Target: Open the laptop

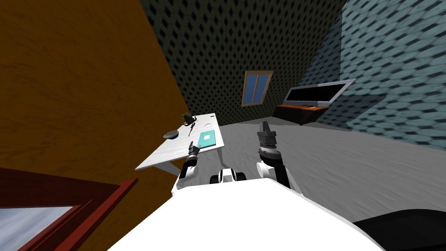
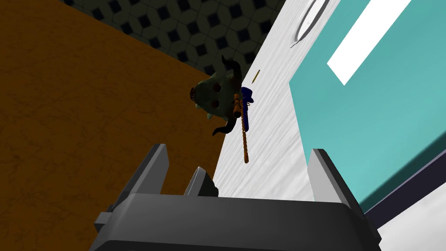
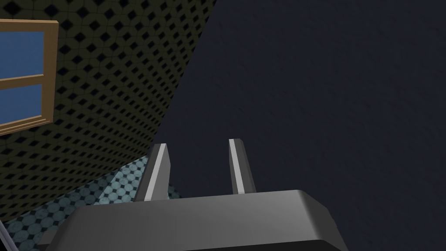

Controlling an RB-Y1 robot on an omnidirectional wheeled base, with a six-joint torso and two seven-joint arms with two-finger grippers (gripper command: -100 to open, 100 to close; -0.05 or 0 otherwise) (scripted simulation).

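A wood-grained orange-brown wall (image 1: 78,87) fills the 9 o'clock side of the head view, and a plain grey floor (image 1: 348,165) lies open from 1 to 4 o'clock. Against that wall stands the bench (image 1: 174,150), a long white slab with fine streaked grain and square corners. One long edge runs close beside the wall; the other faces the open floor.

The laptop (image 2: 370,113) lies flat and closed on the bench near the floor-side edge. It is a smooth teal rectangle with a white bar on its lid and a dark band along its side. In the head view it sits at about 2 o'clock from the left pincer (image 2: 241,174), just beside it and not touching. The left pincer hangs over the bench's near end with its blades spread wide and nothing between them, one blade close to the laptop's near edge.

The right pincer (image 1: 263,126) is raised over the floor at 3 o'clock of the bench, well apart from it. Its blades are parted by a narrower gap and hold nothing.

Smaller things sit on the bench: a dark round bowl (image 1: 171,134) about midway along the wall side and, at the far end, a white plate (image 1: 208,125), a greenish monster head with dark curved horns (image 2: 217,98), and a thin orange and blue stick (image 2: 244,130) beside the head.
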